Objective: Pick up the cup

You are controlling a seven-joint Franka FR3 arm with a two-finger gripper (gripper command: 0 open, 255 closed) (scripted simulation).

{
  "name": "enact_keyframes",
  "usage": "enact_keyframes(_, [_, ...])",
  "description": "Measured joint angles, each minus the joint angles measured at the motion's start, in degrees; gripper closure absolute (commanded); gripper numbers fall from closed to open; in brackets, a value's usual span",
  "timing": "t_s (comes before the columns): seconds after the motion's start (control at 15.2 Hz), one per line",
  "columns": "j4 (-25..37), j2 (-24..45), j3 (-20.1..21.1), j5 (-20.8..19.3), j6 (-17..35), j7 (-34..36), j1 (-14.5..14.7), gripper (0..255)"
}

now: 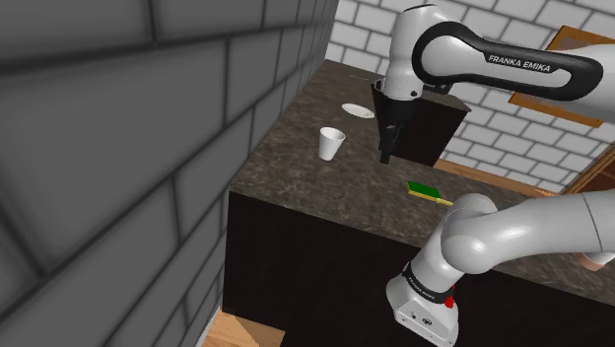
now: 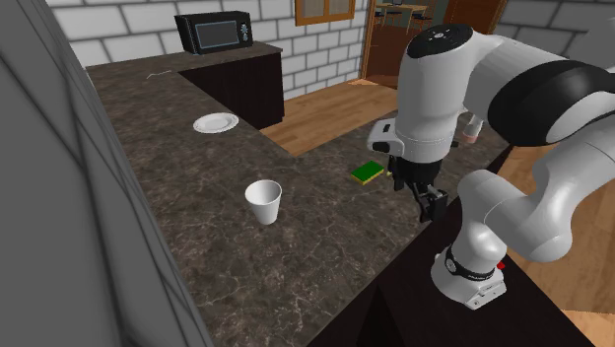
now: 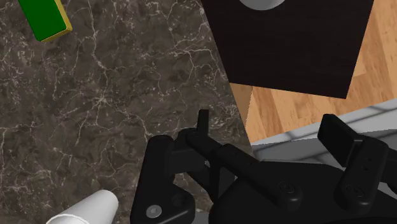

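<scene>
A white cup (image 1: pixel 332 143) stands upright on the dark marbled counter (image 1: pixel 296 177); it also appears mid-counter in the second exterior view (image 2: pixel 263 202). In the wrist view the cup (image 3: pixel 86 210) lies beside and outside one finger. My black gripper (image 1: pixel 387 153) hangs above the counter's edge, apart from the cup, toward the shoulder view's right. In the second exterior view the gripper (image 2: pixel 431 205) is well to the cup's right. The wrist view shows the gripper (image 3: pixel 254 165) open, with nothing between the fingers.
A green and yellow sponge (image 1: pixel 426 191) lies near the counter's edge close to the gripper (image 2: pixel 369 173) (image 3: pixel 43 18). A white plate (image 2: pixel 215 122) sits farther back, a black microwave (image 2: pixel 214 32) beyond it. A grey block wall (image 1: pixel 118 148) borders the counter. Wood floor (image 3: pixel 299 108) lies past the edge.
</scene>
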Motion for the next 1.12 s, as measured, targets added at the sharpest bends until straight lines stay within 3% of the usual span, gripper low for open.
enact_keyframes(0.26, [0.00, 3.27, -0.86, -1.24, 3.81, -0.08, -0.72, 0])
enact_keyframes(1.12, [8.94, 27.25, -5.51, -6.51, 23.14, 0.32, -4.54, 0])
